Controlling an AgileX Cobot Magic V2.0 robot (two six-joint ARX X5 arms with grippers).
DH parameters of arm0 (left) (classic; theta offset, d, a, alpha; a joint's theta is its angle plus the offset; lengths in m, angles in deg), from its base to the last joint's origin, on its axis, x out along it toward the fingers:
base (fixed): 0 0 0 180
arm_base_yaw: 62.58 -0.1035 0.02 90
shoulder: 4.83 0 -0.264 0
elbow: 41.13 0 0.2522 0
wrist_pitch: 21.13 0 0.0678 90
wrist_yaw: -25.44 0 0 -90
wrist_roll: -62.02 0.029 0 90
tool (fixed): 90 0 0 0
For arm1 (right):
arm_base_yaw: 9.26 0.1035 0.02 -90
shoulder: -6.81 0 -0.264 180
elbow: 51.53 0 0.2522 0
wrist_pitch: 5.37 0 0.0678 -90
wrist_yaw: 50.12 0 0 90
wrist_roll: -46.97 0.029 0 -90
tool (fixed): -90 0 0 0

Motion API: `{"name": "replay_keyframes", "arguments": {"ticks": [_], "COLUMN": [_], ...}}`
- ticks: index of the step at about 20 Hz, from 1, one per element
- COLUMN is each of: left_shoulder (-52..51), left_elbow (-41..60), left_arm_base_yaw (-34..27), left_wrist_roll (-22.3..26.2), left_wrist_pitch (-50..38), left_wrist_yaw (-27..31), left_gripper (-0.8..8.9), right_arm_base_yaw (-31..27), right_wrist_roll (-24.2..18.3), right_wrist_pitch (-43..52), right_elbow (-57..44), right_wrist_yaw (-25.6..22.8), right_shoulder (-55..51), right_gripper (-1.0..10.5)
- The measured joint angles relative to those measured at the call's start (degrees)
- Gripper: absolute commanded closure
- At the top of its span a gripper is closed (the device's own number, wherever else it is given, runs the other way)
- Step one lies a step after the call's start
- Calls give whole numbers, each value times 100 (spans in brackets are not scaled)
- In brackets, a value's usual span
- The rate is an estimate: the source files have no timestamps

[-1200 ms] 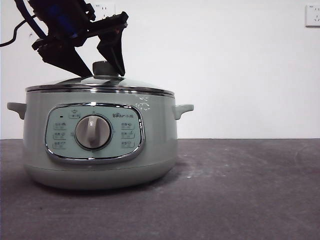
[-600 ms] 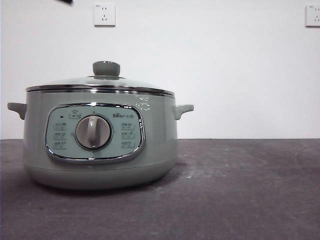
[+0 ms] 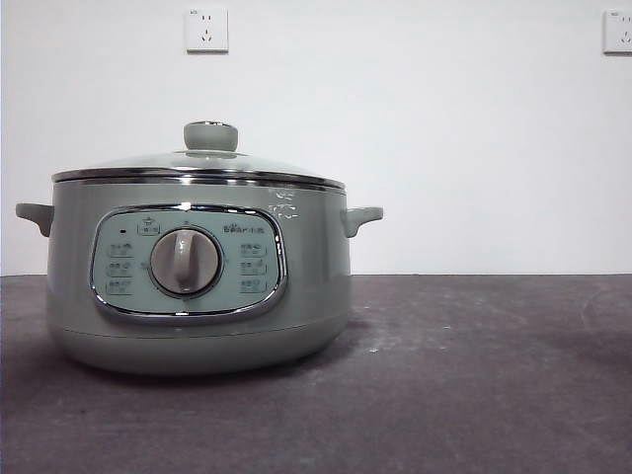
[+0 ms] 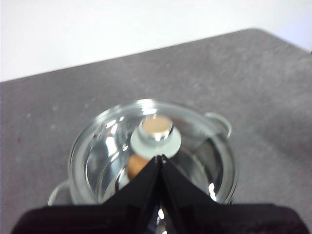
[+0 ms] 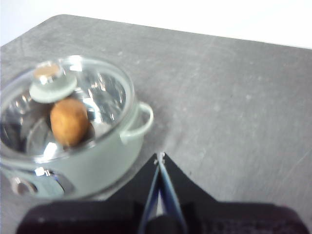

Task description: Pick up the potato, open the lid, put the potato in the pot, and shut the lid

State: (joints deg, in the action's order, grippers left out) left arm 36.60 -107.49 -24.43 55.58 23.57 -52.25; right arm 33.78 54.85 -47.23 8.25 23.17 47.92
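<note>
The left pincer (image 4: 160, 157), jaws together and empty, had lifted clear above the glass lid (image 3: 197, 163); beneath it the orange-brown potato (image 5: 69, 122) lay inside the closed sage-green pot (image 3: 197, 286), suggesting completion.

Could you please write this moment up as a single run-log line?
potato: inside pot | lid: seated on pot | left end effector: shut, above lid | right end effector: shut, beside pot

A dark grey table (image 3: 474, 375) fills the lower half of the room's view — scuffed pale in patches. On the white wall (image 3: 444, 138) behind, two sockets — one at eleven o'clock (image 3: 205, 29), one at one o'clock (image 3: 617, 31).
</note>
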Motion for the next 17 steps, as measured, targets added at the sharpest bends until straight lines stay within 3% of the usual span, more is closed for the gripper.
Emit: {"name": "replay_keyframes", "arguments": {"ticks": [6,17], "left_shoulder": [-678,-603], "left_elbow": [1235,1318], "left_arm_base_yaw": [352,376], "left_wrist_roll": [2,-2], "left_wrist_pitch": [-710,-404], "left_wrist_yaw": [168,105], "left_gripper": [821,817], "right_arm_base_yaw": [0,0], "right_wrist_roll": [59,393], "right_wrist_pitch": [378,404], "right_elbow": [-916,-918], "right_wrist_yaw": [-2,0], "right_shoulder": [-557,-533], "right_gripper": [946,946]}}
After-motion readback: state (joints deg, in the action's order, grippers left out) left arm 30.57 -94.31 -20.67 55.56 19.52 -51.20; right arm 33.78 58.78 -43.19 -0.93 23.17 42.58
